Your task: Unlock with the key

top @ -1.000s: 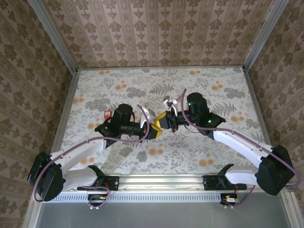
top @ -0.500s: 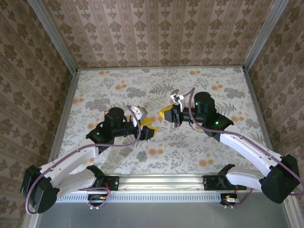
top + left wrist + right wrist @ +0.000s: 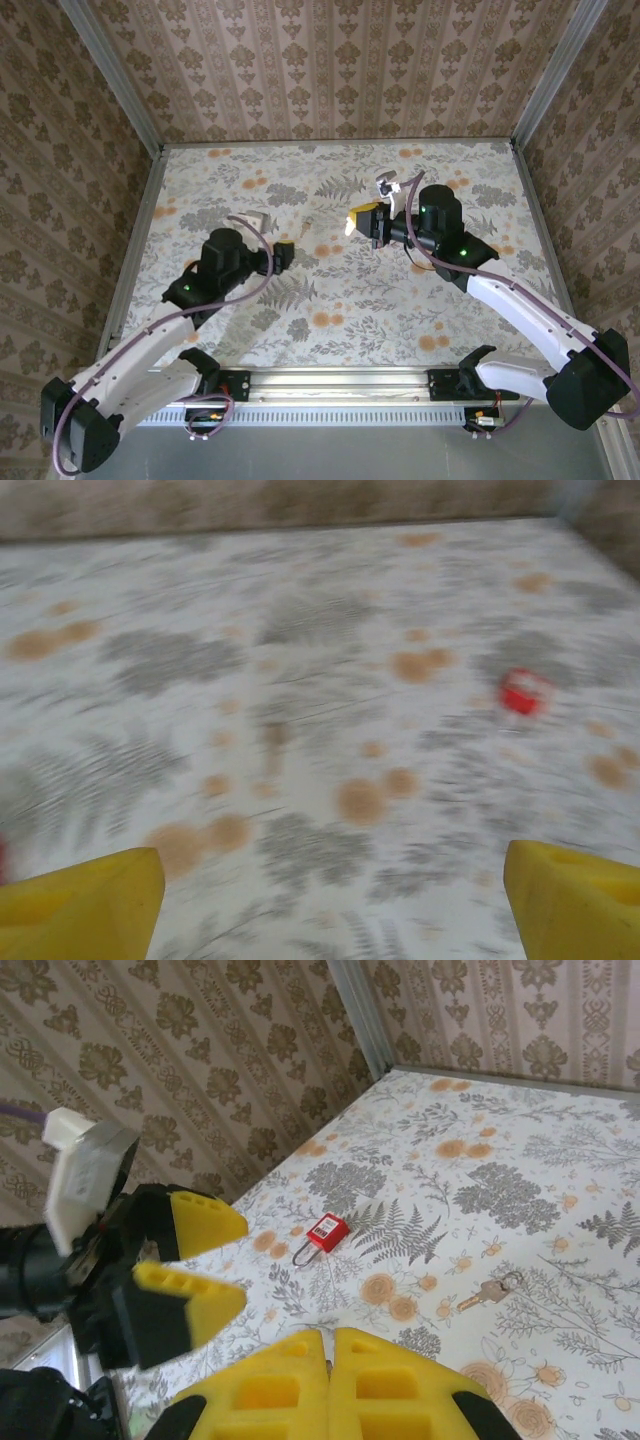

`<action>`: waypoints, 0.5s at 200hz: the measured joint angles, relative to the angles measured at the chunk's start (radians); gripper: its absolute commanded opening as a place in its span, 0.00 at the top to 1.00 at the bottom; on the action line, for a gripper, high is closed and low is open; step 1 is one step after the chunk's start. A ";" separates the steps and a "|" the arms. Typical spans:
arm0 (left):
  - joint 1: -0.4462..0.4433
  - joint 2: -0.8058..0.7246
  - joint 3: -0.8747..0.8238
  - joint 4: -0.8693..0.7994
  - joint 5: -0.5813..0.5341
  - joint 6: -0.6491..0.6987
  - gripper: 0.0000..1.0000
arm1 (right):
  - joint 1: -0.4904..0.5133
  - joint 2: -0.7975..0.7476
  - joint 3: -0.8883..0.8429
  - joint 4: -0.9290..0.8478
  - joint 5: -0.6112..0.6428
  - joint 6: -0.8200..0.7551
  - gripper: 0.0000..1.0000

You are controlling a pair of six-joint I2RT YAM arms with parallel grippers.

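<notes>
Overhead view looks down; both wrist views share table point(image 3: 360, 300).

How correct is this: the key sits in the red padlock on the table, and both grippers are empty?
One thing is wrong: the key lies on the table apart from the red padlock, not in it, as the right wrist view shows. The left gripper and right gripper are indeed empty.

The left arm point(image 3: 140, 345) reaches forward and inward from its base. The left gripper point(image 3: 284, 250) faces the other arm, its yellow jaws spread wide with nothing between them. The right arm point(image 3: 510, 300) stretches up and toward the middle. The right gripper point(image 3: 362, 218) faces left, its yellow pads point(image 3: 270, 1390) pressed flat together, empty.
</notes>
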 measured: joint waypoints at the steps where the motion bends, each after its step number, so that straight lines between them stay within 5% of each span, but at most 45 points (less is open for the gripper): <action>1: 0.004 0.002 0.003 -0.004 -0.004 -0.002 0.00 | 0.000 0.000 -0.001 0.000 0.000 0.002 1.00; 29: 0.189 0.151 0.122 -0.144 -0.122 -0.056 0.00 | 0.000 -0.016 -0.036 0.013 0.011 0.027 0.99; 45: 0.260 0.263 0.187 -0.196 -0.161 -0.059 0.17 | 0.000 -0.023 -0.056 0.024 0.011 0.042 1.00; 100: 0.304 0.703 0.536 -0.456 -0.237 0.015 0.34 | 0.000 -0.044 -0.108 0.060 0.011 0.068 0.99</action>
